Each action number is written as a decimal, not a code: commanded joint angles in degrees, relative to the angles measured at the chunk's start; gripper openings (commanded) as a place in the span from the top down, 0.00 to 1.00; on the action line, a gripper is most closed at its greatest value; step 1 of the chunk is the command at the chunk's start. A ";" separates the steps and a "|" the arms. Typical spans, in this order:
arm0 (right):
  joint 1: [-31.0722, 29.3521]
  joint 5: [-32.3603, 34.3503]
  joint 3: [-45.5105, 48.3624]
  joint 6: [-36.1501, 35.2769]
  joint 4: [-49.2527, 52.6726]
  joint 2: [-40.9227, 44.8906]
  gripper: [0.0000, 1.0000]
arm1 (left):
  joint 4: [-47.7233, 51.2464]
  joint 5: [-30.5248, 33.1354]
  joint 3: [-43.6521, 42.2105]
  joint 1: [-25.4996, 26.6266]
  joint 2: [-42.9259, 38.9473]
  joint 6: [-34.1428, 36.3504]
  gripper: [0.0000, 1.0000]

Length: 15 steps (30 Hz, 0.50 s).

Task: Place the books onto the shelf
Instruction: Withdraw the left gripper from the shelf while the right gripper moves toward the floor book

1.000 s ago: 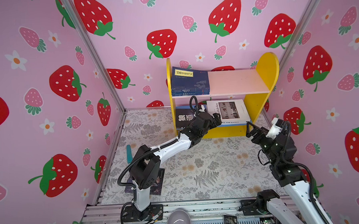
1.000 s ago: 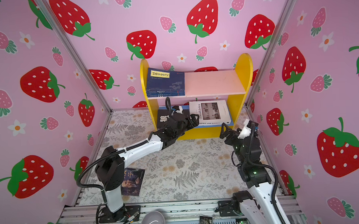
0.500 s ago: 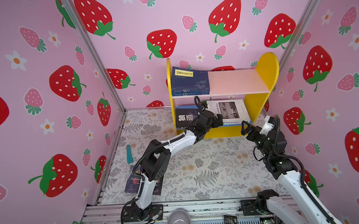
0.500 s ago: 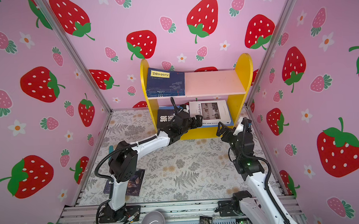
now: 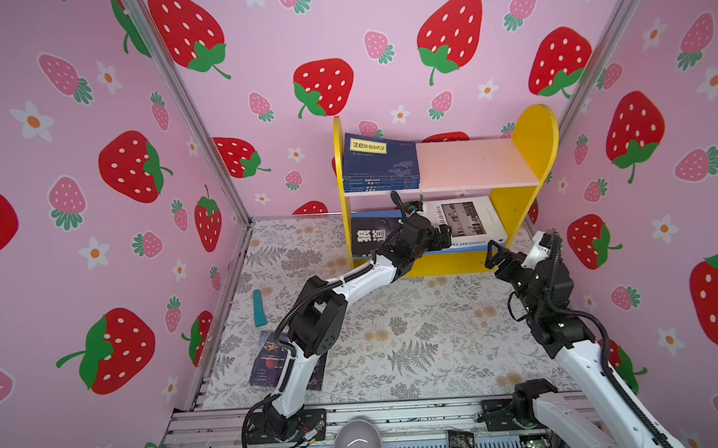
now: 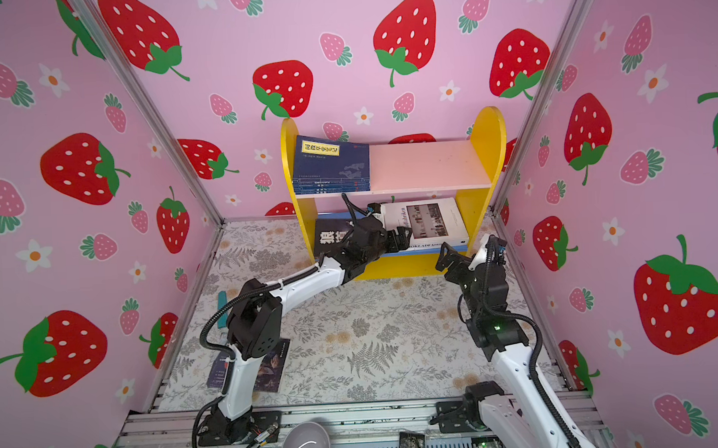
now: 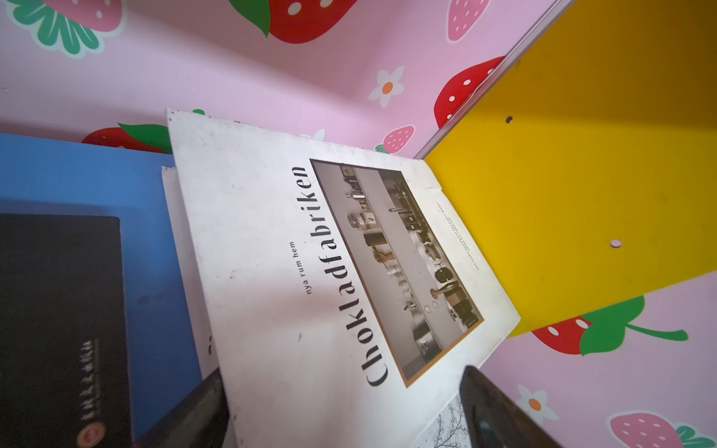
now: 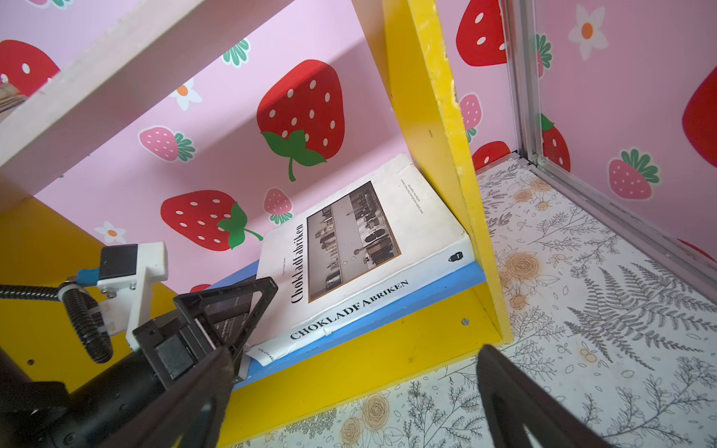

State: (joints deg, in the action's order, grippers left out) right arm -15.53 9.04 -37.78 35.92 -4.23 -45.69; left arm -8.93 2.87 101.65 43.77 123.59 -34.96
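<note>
The shelf [image 5: 535, 142] [image 6: 487, 140] stands at the back wall. A stack of navy books [image 5: 379, 166] [image 6: 329, 164] lies at the left of its pink upper board. On the blue lower board [image 7: 77, 166] [image 8: 426, 294] lie a black book [image 5: 370, 233] [image 6: 328, 236] [image 7: 58, 310] and the white "Chokladfabriken" book [image 5: 461, 220] [image 6: 432, 222] [image 7: 291, 252] [image 8: 349, 248]. My left gripper [image 5: 437, 234] [image 6: 395, 240] [image 7: 343, 372] is open, its jaws straddling the white book's front left corner. My right gripper [image 5: 496, 254] [image 6: 446, 256] [image 8: 355, 349] hangs open and empty before the shelf's right foot. A dark book [image 5: 267, 364] [image 6: 272, 370] lies on the floor under the left arm.
A teal stick [image 5: 259, 307] [image 6: 222, 301] lies on the floral mat by the left wall. A grey bowl [image 5: 357, 443] [image 6: 305, 443] and a black packet [image 5: 460, 441] sit on the front rail. The pink walls close in tightly on three sides.
The left arm has stretched forward and its gripper has slid a little right along the white book's front edge. The right gripper has hardly moved.
</note>
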 commanded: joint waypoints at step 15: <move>-0.19 -3.94 -5.11 -1.47 1.91 -0.18 0.00 | 5.80 4.32 -10.62 -0.91 -12.98 1.27 0.06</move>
State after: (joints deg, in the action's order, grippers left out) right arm -15.53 8.05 -40.01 35.68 -2.87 -47.31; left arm -6.81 4.73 93.76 42.74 117.64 -34.13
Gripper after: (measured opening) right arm 0.997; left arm 0.940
